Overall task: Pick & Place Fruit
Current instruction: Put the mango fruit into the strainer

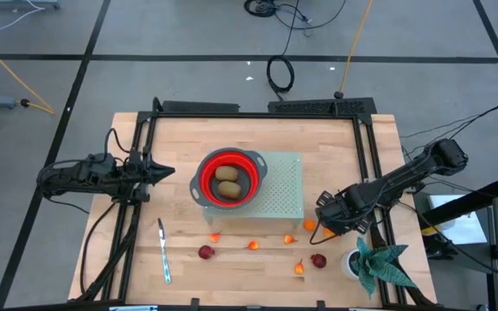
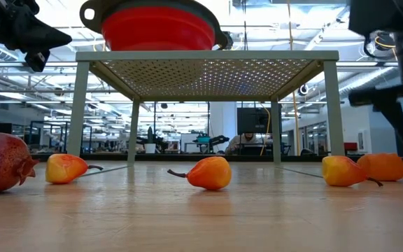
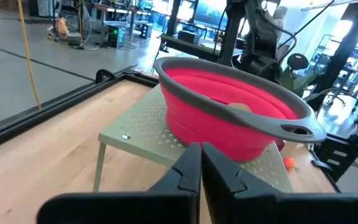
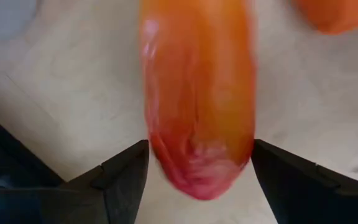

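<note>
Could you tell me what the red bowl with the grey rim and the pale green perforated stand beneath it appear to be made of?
Red bowl with the grey rim: probably soft silicone, matte, with stepped collapsible walls. Pale green perforated stand: likely painted sheet metal, thin, evenly punched with holes, on slim straight legs.

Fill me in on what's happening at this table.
A two-armed robot is sorting toy fruit. Two kiwis already lie in the red collapsible colander on the small perforated stand. The right end effector is down at the table, its fingers open on either side of a long red-orange fruit. The left end effector waits shut, left of the colander. Small orange and dark red pieces remain on the table.
</note>
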You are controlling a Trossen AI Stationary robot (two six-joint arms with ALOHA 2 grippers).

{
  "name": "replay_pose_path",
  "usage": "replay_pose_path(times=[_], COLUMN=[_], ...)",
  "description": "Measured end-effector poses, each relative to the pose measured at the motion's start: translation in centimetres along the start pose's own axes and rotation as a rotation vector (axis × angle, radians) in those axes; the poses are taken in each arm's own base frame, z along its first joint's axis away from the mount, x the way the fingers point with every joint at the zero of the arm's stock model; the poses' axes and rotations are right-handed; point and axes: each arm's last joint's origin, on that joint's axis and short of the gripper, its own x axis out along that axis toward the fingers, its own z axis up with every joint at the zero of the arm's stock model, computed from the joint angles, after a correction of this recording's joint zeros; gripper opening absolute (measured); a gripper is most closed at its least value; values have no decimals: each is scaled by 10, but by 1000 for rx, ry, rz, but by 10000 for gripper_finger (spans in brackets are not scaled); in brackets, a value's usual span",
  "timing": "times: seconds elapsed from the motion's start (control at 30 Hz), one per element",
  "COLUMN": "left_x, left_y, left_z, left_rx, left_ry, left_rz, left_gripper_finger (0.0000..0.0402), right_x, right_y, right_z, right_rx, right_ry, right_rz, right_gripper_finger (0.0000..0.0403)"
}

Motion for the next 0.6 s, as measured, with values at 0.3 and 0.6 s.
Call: replay_pose_path(times=[0.3,0.6], left_x=[0,0], left_y=[0,0], left_z=[0,0], left_rx=[-26,-25], left_ry=[-1,-1], left_rz=[0,0], left_gripper_finger=[10,15], right_x=[13,13], right_y=[1,1], right_z=[-3,-3], right_rx=[42,132], right_ry=[-18,-22], right_rz=[-15,-16], right_gripper_finger=[269,237])
